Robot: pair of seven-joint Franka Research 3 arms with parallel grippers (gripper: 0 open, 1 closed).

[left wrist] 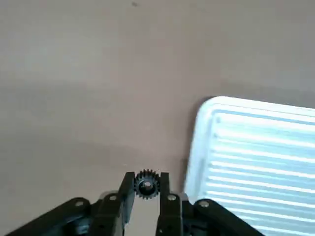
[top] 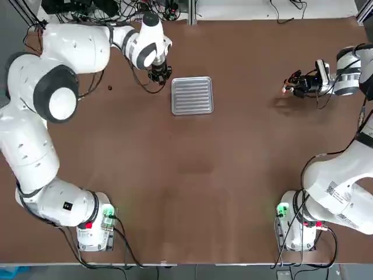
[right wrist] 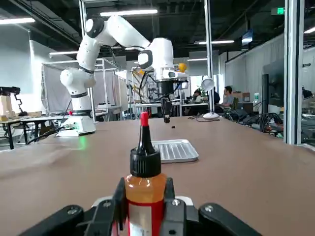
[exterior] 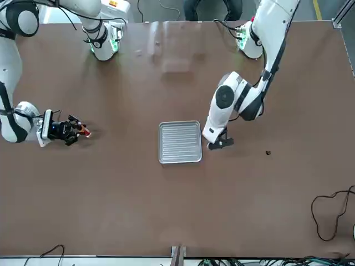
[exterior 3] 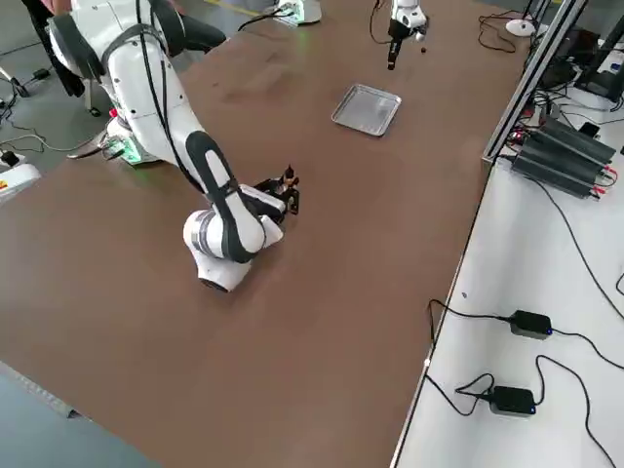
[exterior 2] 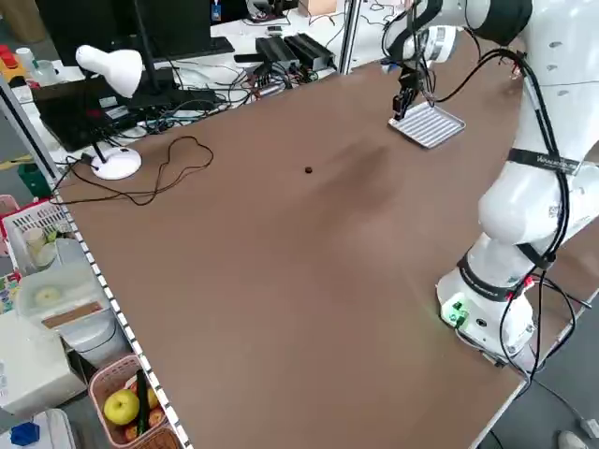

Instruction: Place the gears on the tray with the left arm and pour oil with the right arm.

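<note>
Your bench (top: 192,175) fills the top view as a wide brown surface, bare across its centre and whole lower half, so you have open room there between the two arm bases. The left arm (top: 35,116) reaches up the left side of that view and bends across the upper left. The right arm (top: 344,186) stands at the lower right, with its wrist up by the right edge.

The tray (top: 192,95) lies flat in the upper middle of the top view, well in from every bench edge. You can see nothing lying on its ribbed surface.

The left gripper (top: 159,74) points down just left of the tray's upper left corner. In the left wrist view its jaws are clenched on a small toothed gear (left wrist: 146,184), held beside the tray edge, not over it.

The right gripper (top: 293,84) lies level at the upper right of the top view, far from the tray. Its jaws grasp the oil bottle (right wrist: 143,189), which stands upright in the right wrist view.

A second gear (top: 109,88) sits alone on the bench at the upper left of the top view, well apart from the tray.
</note>
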